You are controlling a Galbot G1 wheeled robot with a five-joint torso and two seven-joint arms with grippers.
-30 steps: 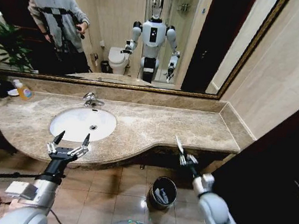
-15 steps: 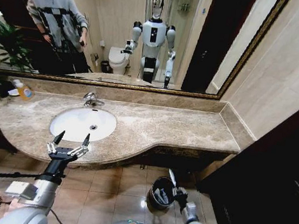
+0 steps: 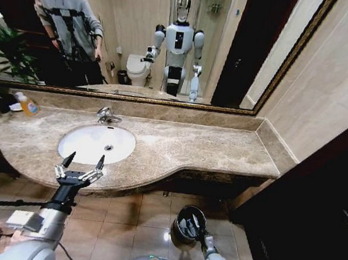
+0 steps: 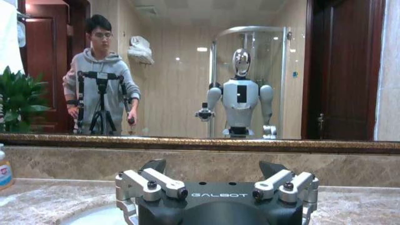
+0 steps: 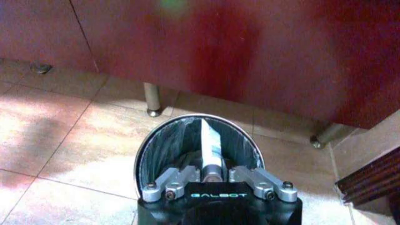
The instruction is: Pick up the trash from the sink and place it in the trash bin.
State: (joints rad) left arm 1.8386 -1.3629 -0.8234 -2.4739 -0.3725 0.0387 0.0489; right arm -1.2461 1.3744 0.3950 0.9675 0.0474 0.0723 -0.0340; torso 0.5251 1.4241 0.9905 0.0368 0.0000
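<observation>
Holding a white finger-length toiletry tube [image 5: 209, 145] clenched in its tips, the right gripper [image 5: 212, 174] hangs over the small round dark trash bin w/ shiny metal rim [image 5: 145, 151], tube pointing to 12 o'clock inside the rim. Best to let go only w/ the tube's whole length over the liner, so it can't catch the rim. Chrome cabinet leg [image 5: 150, 99] stands near at 11. Left gripper [image 3: 80, 168], fingers spread & empty, waits at 6 o'clock of the white oval sink [image 3: 90, 142]; beige marble counter [image 3: 209, 150] around.
</observation>
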